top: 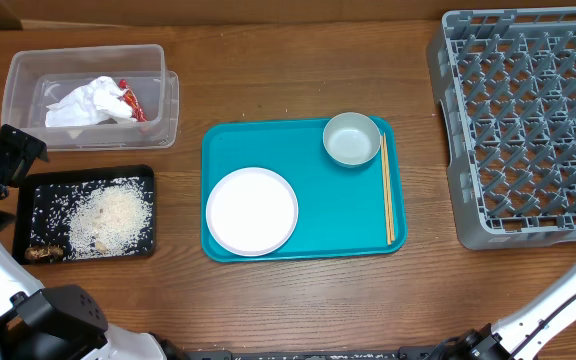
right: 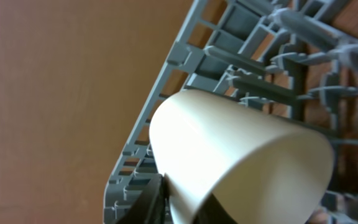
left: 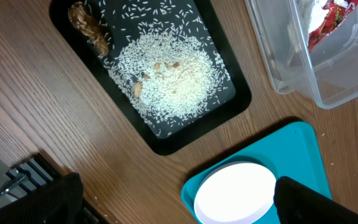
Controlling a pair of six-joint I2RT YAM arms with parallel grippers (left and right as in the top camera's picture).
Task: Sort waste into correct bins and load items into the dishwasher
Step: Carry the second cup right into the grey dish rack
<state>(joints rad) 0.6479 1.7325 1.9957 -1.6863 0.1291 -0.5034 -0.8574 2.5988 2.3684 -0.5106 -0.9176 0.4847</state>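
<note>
The clear tub (top: pixel 158 95) holds crumpled napkins (top: pixel 83 103) and a red wrapper (top: pixel 131 103). The black tray (top: pixel 23 215) holds rice (top: pixel 118 213) and a brown scrap (top: pixel 43 253). A white plate (top: pixel 252 210), a pale bowl (top: pixel 351 139) and chopsticks (top: pixel 387 190) lie on the teal tray (top: pixel 308 245). My left gripper (left: pixel 179 205) is open and empty, above the table by the black tray (left: pixel 166 143). My right gripper (right: pixel 188 208) is shut on a small white cup (right: pixel 229 149) over the grey rack (right: pixel 260 62).
The grey rack (top: pixel 528 120) fills the right side of the table. My left arm (top: pixel 3 160) stands at the left edge next to the tub and the black tray. My right arm (top: pixel 558 300) comes in from the bottom right corner.
</note>
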